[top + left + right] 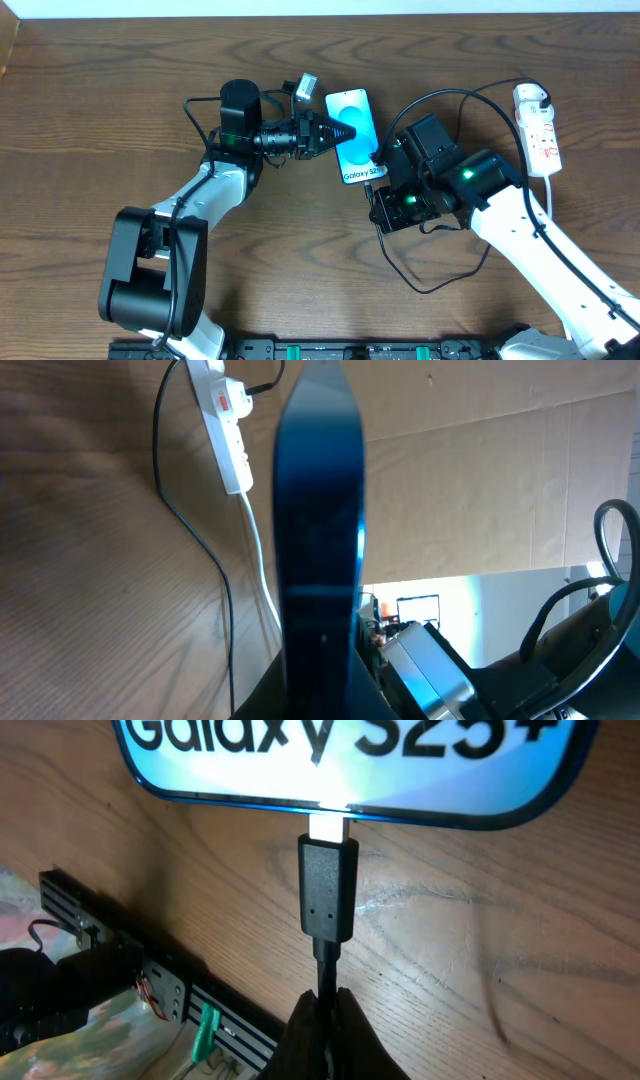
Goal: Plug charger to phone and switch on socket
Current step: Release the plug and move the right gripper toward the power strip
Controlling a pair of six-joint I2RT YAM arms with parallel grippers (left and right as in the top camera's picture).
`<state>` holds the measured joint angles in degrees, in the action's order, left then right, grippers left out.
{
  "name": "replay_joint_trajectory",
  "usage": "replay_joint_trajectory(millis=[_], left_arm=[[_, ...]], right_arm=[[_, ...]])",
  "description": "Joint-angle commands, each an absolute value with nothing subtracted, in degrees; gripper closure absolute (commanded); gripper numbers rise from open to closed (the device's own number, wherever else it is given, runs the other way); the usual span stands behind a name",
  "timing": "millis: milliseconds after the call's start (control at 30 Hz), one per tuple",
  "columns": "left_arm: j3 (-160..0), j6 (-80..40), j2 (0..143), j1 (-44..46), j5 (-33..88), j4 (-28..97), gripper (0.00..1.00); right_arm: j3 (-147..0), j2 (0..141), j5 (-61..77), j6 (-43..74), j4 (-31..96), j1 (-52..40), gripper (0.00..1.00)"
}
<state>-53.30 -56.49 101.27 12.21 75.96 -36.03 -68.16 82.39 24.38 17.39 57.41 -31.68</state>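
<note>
Wooden table (100, 100), both arms reaching in toward the middle.

The left arm (200, 200) comes from the lower left. The left gripper (345, 132) is clamped on the phone (360, 150) from its left long side, with one dark finger lying over the screen. The left wrist view shows the phone edge-on, dead centre.

The right arm (540, 240) comes from the lower right, its wrist housing sitting just below and right of the phone. The right gripper (325, 1010) is pinched tight on the charger (450, 93), fingers (352, 1032) together around the thin black cable right behind the plug tip (328, 890).

The socket (540, 135) lies at the right side of the table, well apart from the phone. It is a white strip with red markings and a white cord trailing off it. Switch position too small to tell.

The phone is mid-table, screen lit cyan, "Galaxy S25+" text near its bottom edge, and that edge faces the right gripper.

The charger cable arcs from the right wrist area up and over to the socket, with another loop on the table below the right wrist. The white adapter (530, 97) sits at the socket's upper end.

The plug tip is lined up square with the phone's bottom edge, its metal end meeting the edge at the middle. Cannot tell how far in it is seated.
</note>
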Motion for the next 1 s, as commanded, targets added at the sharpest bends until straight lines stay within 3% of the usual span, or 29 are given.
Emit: replay_joint_trajectory(millis=[0, 967], left_arm=[[-54.61, -55.09, 100.95, 12.36, 77.56, -36.49, 0.93], [-54.61, -54.04, 100.95, 12.36, 77.6, -36.45, 0.93]], right_arm=[[-68.12, 82.67, 24.4, 16.6, 56.99, -31.59, 0.99], [-68.12, 82.67, 23.81, 14.96, 55.4, -31.59, 0.99]])
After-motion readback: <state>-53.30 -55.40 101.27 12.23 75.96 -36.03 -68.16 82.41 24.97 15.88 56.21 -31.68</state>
